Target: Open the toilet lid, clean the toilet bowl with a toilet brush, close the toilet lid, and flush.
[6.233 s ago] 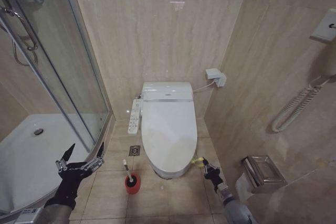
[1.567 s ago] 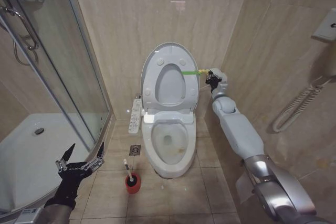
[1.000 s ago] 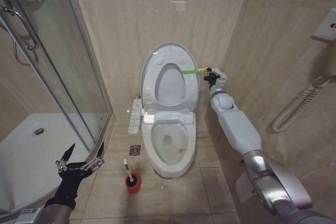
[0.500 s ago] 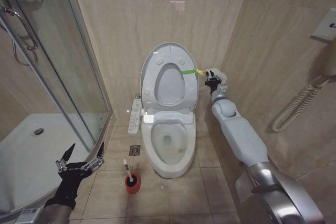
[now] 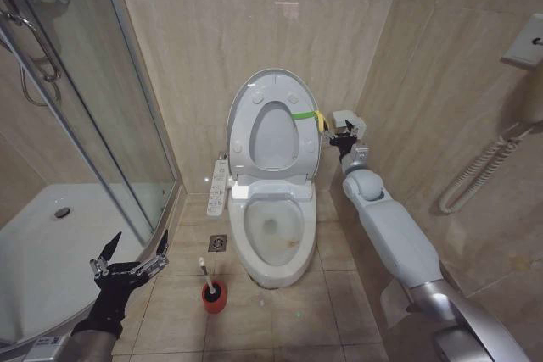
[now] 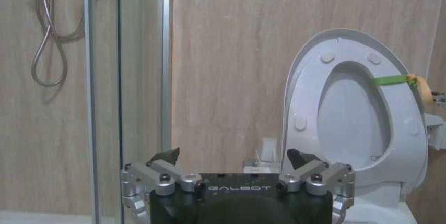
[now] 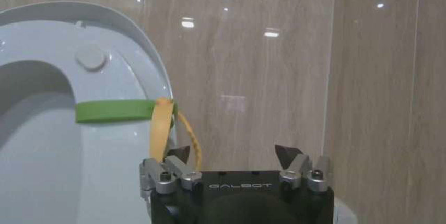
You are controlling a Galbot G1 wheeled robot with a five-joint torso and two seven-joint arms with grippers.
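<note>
Now upright vs wall: glossy white toilet lid (image 5: 273, 120), green/yellow band (image 7: 115, 110) at edge. Right hand (image 5: 344, 131) open, empty, just beside band. Left hand (image 5: 131, 253) open, low by shower.

I see left gripper (image 5: 131, 253) low, fingers spread | right gripper (image 5: 343, 133) raised on stretched arm, fingers apart

Right arm (image 5: 399, 239) glossy silver-white; tools black, silver screwed knuckles, "GALBOT" lettering (image 7: 235, 186).
</note>
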